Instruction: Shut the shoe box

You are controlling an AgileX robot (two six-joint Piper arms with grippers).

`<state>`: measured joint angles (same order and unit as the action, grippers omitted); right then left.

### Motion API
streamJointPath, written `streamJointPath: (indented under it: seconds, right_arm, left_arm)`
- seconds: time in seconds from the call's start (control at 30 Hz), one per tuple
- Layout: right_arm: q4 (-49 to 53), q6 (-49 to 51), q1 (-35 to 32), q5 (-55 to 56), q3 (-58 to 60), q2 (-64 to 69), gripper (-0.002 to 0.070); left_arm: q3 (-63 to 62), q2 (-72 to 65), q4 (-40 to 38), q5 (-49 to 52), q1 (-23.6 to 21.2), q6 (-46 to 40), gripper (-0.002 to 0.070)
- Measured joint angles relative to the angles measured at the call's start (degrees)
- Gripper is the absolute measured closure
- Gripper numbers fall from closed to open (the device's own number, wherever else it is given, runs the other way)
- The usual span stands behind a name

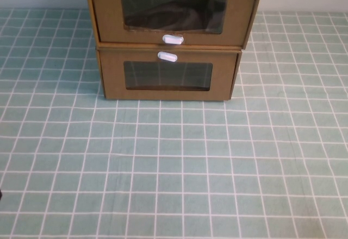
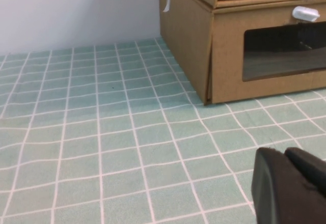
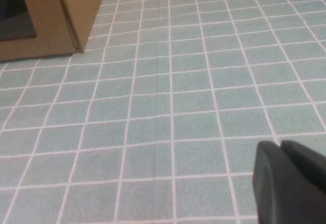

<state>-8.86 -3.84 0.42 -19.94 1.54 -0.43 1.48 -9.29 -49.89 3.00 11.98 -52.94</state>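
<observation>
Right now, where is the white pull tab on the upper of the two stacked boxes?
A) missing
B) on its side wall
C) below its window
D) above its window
C: in the high view the upper shoe box carries its white tab just under the clear window; neither claw touches it.

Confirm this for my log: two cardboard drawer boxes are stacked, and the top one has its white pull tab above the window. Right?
Not quite. In the high view the top shoe box has its white tab below the window; the lower box has its tab above. Left gripper and right gripper sit low over the cloth, apart from both.
</observation>
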Motion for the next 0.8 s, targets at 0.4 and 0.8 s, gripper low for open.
streamJointPath:
  seconds: [0.4, 0.8]
  right_arm:
    - [0.0, 0.0, -0.1, 0.0, 0.0, 0.0, 0.0687]
    - [0.0, 0.0, -0.1, 0.0, 0.0, -0.1, 0.0687]
  left_arm:
    - [0.0, 2.1, 11.9, -1.3, 0.3, 13.1, 0.068]
    - [0.0, 9.8, 40.6, 11.6, -10.7, 39.1, 0.068]
